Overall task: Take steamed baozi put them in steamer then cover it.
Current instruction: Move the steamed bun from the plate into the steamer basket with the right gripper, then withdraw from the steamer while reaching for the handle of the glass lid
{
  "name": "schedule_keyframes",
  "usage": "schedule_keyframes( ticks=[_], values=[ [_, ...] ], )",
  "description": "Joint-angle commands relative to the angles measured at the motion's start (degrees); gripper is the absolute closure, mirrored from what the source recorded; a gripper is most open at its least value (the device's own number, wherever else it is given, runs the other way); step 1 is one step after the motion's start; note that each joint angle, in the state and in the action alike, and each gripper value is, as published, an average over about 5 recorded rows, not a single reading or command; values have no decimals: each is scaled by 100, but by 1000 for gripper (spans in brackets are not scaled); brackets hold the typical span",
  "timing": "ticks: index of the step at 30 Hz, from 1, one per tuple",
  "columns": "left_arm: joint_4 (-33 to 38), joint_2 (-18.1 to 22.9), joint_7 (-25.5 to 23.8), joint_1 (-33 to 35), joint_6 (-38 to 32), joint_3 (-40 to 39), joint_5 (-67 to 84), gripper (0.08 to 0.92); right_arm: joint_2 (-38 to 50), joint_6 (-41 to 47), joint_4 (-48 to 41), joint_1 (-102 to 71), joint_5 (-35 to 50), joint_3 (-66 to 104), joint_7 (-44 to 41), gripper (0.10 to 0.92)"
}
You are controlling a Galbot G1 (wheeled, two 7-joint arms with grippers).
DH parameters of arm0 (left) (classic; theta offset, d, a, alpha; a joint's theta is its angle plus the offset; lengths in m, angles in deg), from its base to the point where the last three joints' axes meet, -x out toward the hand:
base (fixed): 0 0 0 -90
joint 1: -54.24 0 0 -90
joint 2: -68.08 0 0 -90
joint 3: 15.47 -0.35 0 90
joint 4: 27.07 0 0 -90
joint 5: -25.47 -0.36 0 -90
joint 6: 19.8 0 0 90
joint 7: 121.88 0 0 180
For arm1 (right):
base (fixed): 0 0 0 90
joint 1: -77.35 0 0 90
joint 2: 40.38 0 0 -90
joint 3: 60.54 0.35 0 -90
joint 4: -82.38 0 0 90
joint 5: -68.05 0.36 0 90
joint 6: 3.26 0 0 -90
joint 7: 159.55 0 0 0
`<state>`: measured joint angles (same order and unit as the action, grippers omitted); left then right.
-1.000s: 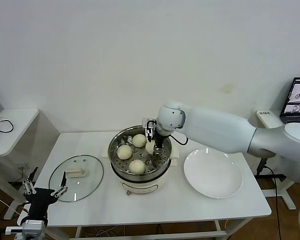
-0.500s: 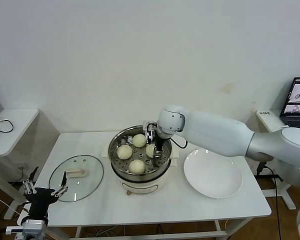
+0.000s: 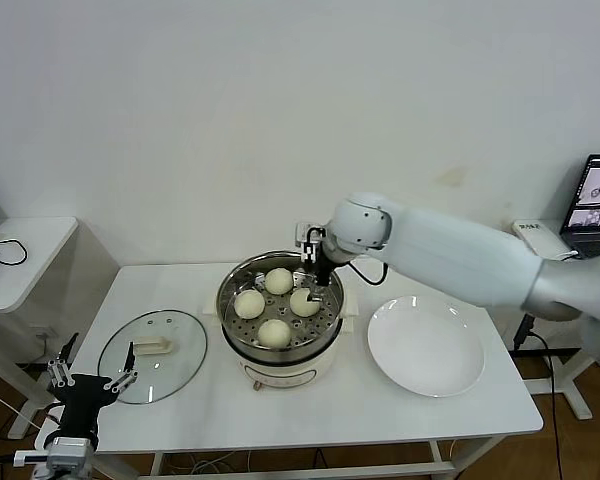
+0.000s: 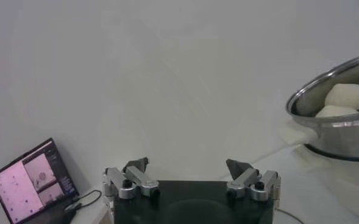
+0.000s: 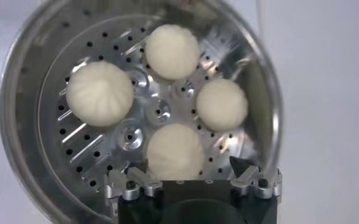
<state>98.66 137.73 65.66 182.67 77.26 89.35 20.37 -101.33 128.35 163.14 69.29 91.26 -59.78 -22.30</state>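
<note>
The steamer stands in the middle of the white tabletop, and all four steamed baozi lie inside it on the perforated tray, one at the far side, one at the left, one at the right and one at the near side, close together around the tray's centre. The right pincer hangs above the far right rim of the steamer, and its fingers are spread apart and hold nothing; in the right wrist view the right pincer is above the pot and the buns sit free below it. The glass lid with the cream handle lies flat on the tabletop to the left of the steamer, so the pot is not covered. The white plate rests to the right of the steamer. The left pincer waits well above the near left corner of the tabletop, released, with its fingers apart.
</note>
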Motion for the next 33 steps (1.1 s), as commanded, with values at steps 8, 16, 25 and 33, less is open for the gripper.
schedule_keyframes(
  ticks=[8,16,25,33],
  values=[
    [-186,-2,28,-94,-188,-67,10,177,1737,-2157,1889,-3454,792,2963,4843,203],
    [-306,33,71,-102,-257,-172,-57,177,1118,-4514,1695,-6456,-730,6054,4986,203],
    [-926,-207,69,-222,-383,-197,-1217,177,-736,-5585,2070,-9164,-1385,9006,4091,203],
    [-1884,-895,66,-425,-969,-215,-3977,177,-1533,-5238,2857,-10980,-1279,10311,3655,203]
  ],
)
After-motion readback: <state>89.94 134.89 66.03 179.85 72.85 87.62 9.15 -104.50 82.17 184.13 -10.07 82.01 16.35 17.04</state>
